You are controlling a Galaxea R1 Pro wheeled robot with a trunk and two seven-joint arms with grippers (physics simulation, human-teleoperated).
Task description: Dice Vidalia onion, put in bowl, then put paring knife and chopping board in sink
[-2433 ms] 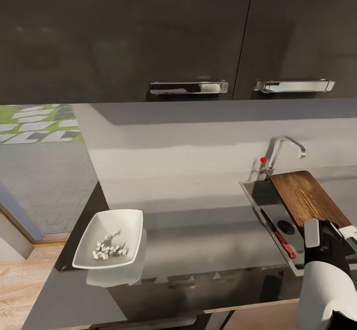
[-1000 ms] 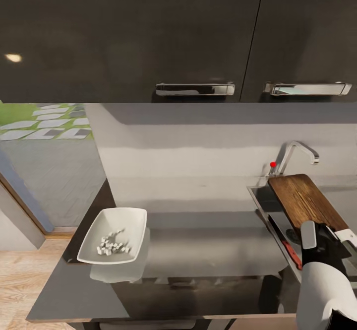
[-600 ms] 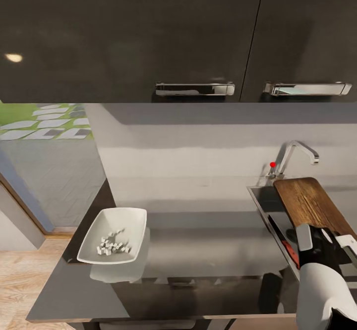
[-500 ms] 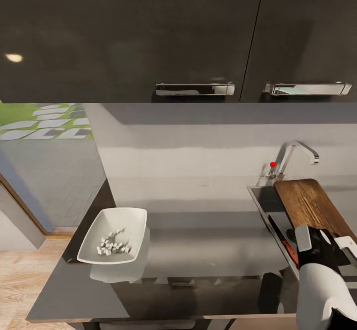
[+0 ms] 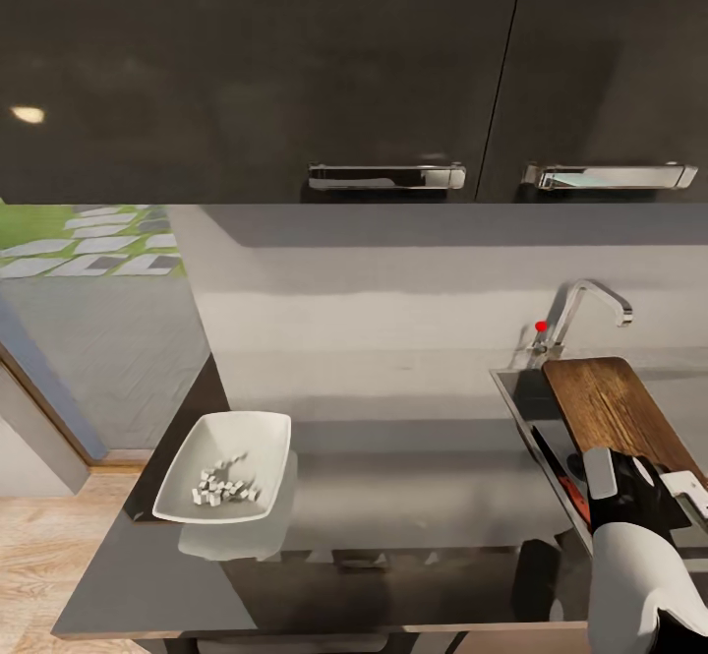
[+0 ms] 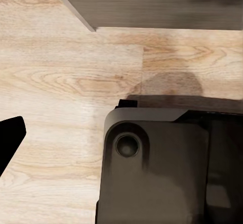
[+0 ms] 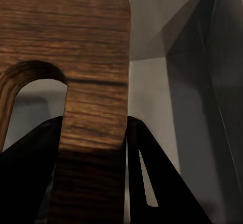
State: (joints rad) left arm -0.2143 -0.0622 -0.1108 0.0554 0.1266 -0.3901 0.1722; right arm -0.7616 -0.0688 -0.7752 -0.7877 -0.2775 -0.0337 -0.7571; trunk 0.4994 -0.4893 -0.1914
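The right gripper (image 5: 639,482) has its jaws clamped on the handle end of the chopping board (image 5: 615,408), which slants across the sink (image 5: 521,398) at the desk's (image 5: 413,497) right end. The paring knife (image 5: 562,477) lies in the basin. Diced onion (image 5: 224,487) lies in the bowl (image 5: 221,452) near the desk's left edge. The left jaws' state cannot be told.

The right hand (image 5: 644,482), on a white forearm, has its dark fingers (image 7: 152,183) clamped on something.
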